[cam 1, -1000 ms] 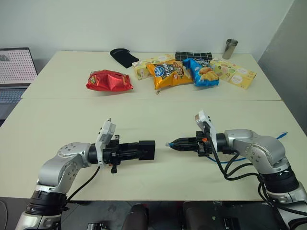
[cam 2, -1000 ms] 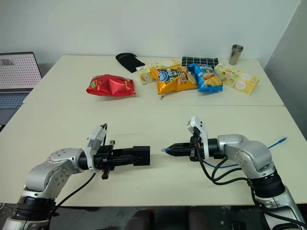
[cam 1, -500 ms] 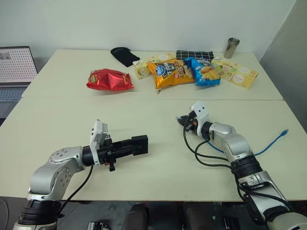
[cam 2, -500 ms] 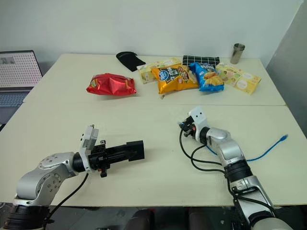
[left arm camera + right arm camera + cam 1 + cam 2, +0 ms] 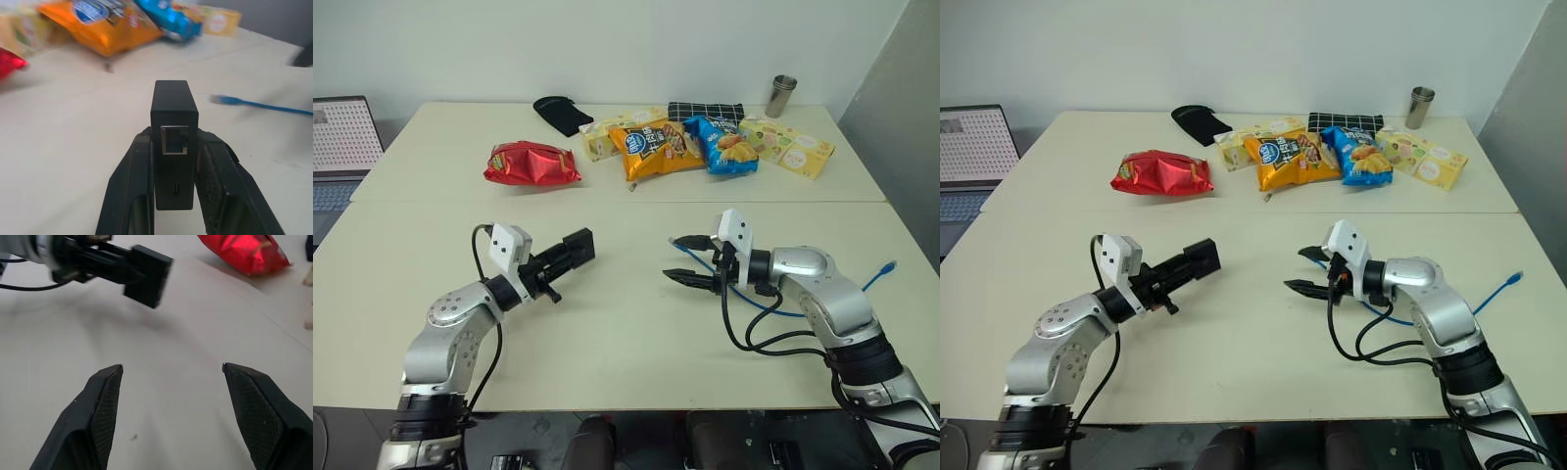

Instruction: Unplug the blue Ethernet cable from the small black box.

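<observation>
Left wrist view gives you the key fact: the small black box [image 5: 175, 128] sits clamped between the left gripper [image 5: 570, 252]'s two fingers, its socket facing the camera and empty, with no plug in it. The blue Ethernet cable [image 5: 259, 104] lies on the table [image 5: 626, 323] beyond it, its plug end pointing toward the box but well apart from it. So the unplugging looks done.

From the head camera, you see the box held above the table on the robot's left, its long axis running across the gripper. The right gripper [image 5: 690, 260] faces it across a bare stretch of table, its fingers spread wide and holding nothing. The cable trails behind that gripper, passing under the right forearm to the table's right edge, so the right arm is the nearer one to it.

The box is matte black and squarish; the cable is thin, bright blue and slack.
</observation>
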Tool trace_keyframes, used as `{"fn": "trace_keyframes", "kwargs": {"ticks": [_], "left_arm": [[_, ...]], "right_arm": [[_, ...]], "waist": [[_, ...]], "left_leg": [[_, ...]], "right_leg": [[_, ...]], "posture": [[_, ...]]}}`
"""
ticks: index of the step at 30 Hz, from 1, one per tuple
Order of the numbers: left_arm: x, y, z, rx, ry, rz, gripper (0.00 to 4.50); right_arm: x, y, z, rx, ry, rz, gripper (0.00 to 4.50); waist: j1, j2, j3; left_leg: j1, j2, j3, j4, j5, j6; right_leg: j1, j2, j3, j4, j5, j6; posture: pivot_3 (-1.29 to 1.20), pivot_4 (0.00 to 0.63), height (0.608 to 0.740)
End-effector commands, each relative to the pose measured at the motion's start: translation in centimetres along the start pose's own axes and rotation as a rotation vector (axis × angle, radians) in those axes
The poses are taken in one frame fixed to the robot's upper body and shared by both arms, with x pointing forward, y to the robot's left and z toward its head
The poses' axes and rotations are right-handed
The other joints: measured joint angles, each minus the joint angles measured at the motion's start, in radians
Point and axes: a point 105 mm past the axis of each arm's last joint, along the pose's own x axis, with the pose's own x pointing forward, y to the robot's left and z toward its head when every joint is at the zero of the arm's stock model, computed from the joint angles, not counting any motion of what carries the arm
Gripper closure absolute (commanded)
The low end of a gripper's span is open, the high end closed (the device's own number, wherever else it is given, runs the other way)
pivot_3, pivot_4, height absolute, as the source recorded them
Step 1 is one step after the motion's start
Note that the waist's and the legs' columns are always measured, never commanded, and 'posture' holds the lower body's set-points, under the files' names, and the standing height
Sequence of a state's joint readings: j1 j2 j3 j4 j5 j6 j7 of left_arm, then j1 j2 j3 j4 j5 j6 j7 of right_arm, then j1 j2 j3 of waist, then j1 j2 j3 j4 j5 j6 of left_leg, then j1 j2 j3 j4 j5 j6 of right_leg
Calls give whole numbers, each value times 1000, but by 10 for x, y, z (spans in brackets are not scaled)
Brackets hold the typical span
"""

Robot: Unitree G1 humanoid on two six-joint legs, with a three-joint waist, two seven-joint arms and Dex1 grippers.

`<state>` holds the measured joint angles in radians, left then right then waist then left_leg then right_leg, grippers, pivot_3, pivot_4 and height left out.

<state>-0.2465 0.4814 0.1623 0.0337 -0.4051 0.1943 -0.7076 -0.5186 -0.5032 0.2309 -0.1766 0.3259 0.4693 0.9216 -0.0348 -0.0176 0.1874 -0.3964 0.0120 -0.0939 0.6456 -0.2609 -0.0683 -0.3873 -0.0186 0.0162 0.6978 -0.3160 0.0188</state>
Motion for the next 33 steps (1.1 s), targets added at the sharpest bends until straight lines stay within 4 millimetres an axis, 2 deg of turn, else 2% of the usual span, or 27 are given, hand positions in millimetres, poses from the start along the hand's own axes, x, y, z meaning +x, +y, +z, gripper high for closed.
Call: {"fn": "trace_keyframes", "kwargs": {"ticks": [1, 11, 13, 14, 15, 19, 21, 24, 28, 33], "left_arm": [[2, 25, 0, 103, -59, 165, 3719], [12, 30, -37, 56, -35, 234, 3719], [9, 32, -42, 46, -24, 242, 3018], [8, 32, -44, 37, -18, 244, 2906], [6, 32, -46, 32, -13, 239, 2570], [-3, 30, -51, 15, -1, 235, 1837], [-8, 30, -52, 10, 8, 248, 1260], [-20, 27, -53, 20, 40, 266, 666], [-41, 17, -48, 56, 101, 269, 666], [-66, 2, -32, 87, 201, 198, 666]], "right_arm": [[11, 7, 10, -55, -12, 8, 1037], [19, 12, 4, -73, 17, 8, 1037], [18, 14, 2, -75, 26, 9, 993], [18, 14, 2, -75, 31, 9, 993], [18, 14, 1, -75, 34, 8, 993], [17, 16, -1, -74, 40, 6, 993], [17, 16, -1, -73, 43, 7, 993], [16, 17, -2, -67, 47, 5, 993], [8, 16, -7, -37, 54, -27, 993], [-16, 8, -15, 51, 58, -134, 993]], "waist": [[2, 0, 0], [5, -1, 0], [5, -1, -1], [5, -1, -1], [5, -1, -1], [2, -1, -1], [1, -1, -1], [-1, -1, -1], [-2, -1, -1], [3, -1, -1]], "left_leg": [[0, 0, 0, 0, 0, 0], [-2, -2, 0, 1, 0, 0], [-1, -2, 0, 1, 0, 0], [-1, -2, -1, 1, 0, 0], [-1, -2, 0, 1, 0, 0], [-1, -2, 0, 1, 0, 0], [-1, -2, 0, 1, 0, 0], [-1, -1, 0, 1, 0, 0], [0, 0, -1, 0, 0, 0], [0, 1, -2, 1, 0, 0]], "right_leg": [[0, 0, 0, 0, 0, 0], [0, -1, -1, 0, 0, 1], [0, -1, -1, 0, 0, 1], [0, -1, -1, 0, 0, 1], [0, -1, -1, 0, 0, 1], [0, -1, -1, 0, 0, 1], [0, -1, 0, 0, 0, 1], [0, -1, 0, 0, 0, 1], [0, -1, 1, 0, 0, 1], [1, -2, 1, 0, 0, 1]], "posture": [[0, 150, 740], [0, 150, 740], [0, 150, 740], [0, 150, 740], [0, 150, 740], [0, 150, 740], [0, 150, 740], [0, 150, 740], [0, 150, 740], [0, 150, 740]]}}
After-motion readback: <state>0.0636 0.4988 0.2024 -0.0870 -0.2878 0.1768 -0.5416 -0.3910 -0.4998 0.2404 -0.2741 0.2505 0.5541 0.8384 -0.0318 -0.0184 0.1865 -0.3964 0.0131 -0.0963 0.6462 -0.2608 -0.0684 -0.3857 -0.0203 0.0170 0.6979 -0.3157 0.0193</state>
